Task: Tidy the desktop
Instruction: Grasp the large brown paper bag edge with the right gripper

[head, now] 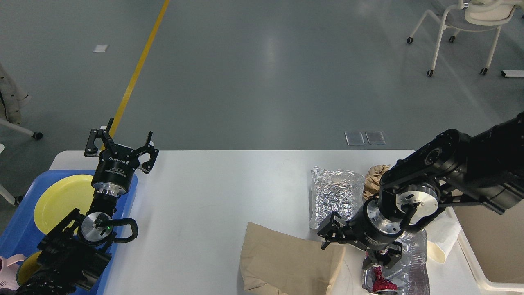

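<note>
**Cluttered right end, tray at the left**

The large white rectangular desktop (213, 192) with rounded corners fills the lower half of the view; its near edge is cut off by the frame. Every place below is given from this desktop.

At its left end lies a blue plastic tray (24, 229), holding a round yellow plate (61, 200) that the left arm partly covers. The tray's near part runs out of view.

At the desktop's near middle rests a flat brown paper bag (282, 262), its lower edge cut off. Towards the right end lies a crinkled silver foil bag (333, 192), and just right of it a crumpled tan paper wad (374, 174), half hidden by the right arm. Off the right end stands a cream bin (487, 246), mostly screened by that arm.

The left gripper (125, 141) hovers over the desktop's far left corner, its fingers spread wide and empty.

The right gripper (378, 266) points down at the near right, above a crushed clear plastic wrapper (413, 258) with a red piece (380, 282). Its fingers are foreshortened, but they are open and grip nothing.
</note>
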Tool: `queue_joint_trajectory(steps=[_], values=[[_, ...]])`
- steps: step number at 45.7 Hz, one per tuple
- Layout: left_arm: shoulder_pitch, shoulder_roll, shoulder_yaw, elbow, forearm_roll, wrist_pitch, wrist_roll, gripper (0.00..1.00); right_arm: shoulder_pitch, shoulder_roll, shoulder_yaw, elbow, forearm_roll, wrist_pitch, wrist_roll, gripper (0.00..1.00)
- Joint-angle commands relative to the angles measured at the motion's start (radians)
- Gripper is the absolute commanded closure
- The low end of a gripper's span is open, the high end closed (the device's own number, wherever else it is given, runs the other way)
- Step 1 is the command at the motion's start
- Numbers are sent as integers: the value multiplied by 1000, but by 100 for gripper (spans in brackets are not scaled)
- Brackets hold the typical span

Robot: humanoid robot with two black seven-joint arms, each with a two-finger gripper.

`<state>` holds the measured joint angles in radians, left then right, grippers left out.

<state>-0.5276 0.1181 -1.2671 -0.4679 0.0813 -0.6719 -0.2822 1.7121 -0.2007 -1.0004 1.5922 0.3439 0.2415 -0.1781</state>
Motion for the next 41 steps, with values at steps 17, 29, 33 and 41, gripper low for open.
queue_joint_trajectory(steps=[17,29,33,41], values=[[1,0,0,0,0,0,0,3,-336,30,154,-86,-5,-280,11,0],[1,2,0,0,0,0,0,3,-462,35,301,-132,15,-395,45,11],[1,0,0,0,0,0,0,3,-473,49,309,-135,15,-424,87,53],[1,0,-2,0,0,0,0,3,-490,80,307,-152,1,-426,101,92]])
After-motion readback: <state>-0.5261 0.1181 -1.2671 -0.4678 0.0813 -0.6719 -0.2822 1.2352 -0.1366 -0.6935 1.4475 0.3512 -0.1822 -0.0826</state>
